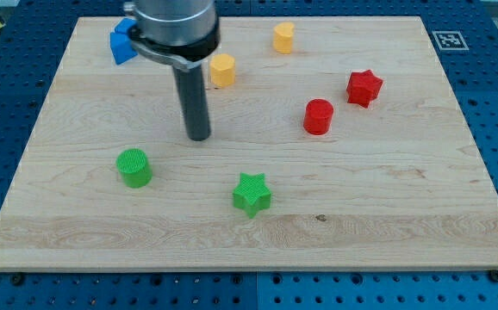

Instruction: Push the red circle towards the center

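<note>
The red circle [319, 116] is a short red cylinder standing on the wooden board [387, 207], right of the middle. My tip [198, 136] rests on the board well to the view's left of the red circle, with bare wood between them. A red star [364, 87] lies up and to the right of the red circle.
A yellow hexagonal block [222, 70] stands just up-right of the rod. Another yellow block [283, 37] is near the top edge. A blue block [123, 41] sits at the top left, partly behind the arm. A green cylinder [134, 167] and a green star [252, 193] lie lower down.
</note>
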Action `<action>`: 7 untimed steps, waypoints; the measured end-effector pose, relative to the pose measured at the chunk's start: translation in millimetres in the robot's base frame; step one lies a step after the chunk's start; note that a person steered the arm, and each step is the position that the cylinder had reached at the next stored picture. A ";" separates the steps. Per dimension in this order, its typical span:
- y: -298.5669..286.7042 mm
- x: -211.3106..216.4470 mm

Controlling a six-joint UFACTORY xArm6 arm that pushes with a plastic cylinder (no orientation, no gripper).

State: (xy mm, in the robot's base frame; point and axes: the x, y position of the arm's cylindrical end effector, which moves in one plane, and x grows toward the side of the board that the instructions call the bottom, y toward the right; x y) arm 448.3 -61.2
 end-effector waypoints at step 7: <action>72.2 16.6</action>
State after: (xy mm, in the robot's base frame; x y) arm 464.9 11.0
